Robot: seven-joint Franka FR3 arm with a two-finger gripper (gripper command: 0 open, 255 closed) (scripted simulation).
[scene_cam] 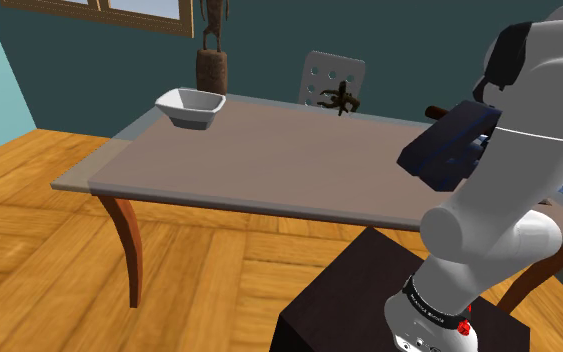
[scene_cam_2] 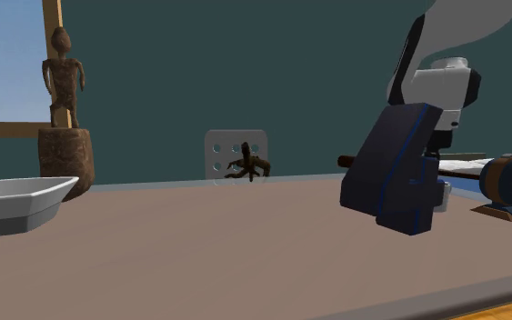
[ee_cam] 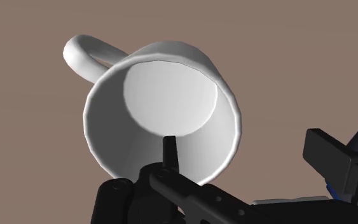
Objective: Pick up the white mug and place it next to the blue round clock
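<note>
The white mug (ee_cam: 165, 108) is being looked into from above in the wrist view, centre frame, mouth wide and nothing inside, its handle (ee_cam: 85, 54) being shown at the upper left. As far as can be judged, it is being borne by the brown table (scene_cam: 299, 160). The gripper (ee_cam: 247, 149) is being held spread, with nothing clasped. One black finger (ee_cam: 170, 149) is being shown over the mug's near wall at lower centre, and the other is standing well apart at the lower right, outside the cup. In the second exterior view a white sliver, likely the same mug, is being glimpsed just right of the dark blue block-like object, right of centre. The blue round clock (scene_cam_2: 510, 182) is being seen near it at the frame's right edge.

Now the handling is being weighed. The mug is being judged stiff and light, being empty, with a smooth wall that could slip under a weak pinch and could chip if dropped. The best hold is being judged to be the wall at the rim, one finger inside and one outside, away from the handle. The loop looks too narrow and too rounded to be trusted. A firm, square closure is being called for before any lift.
</note>
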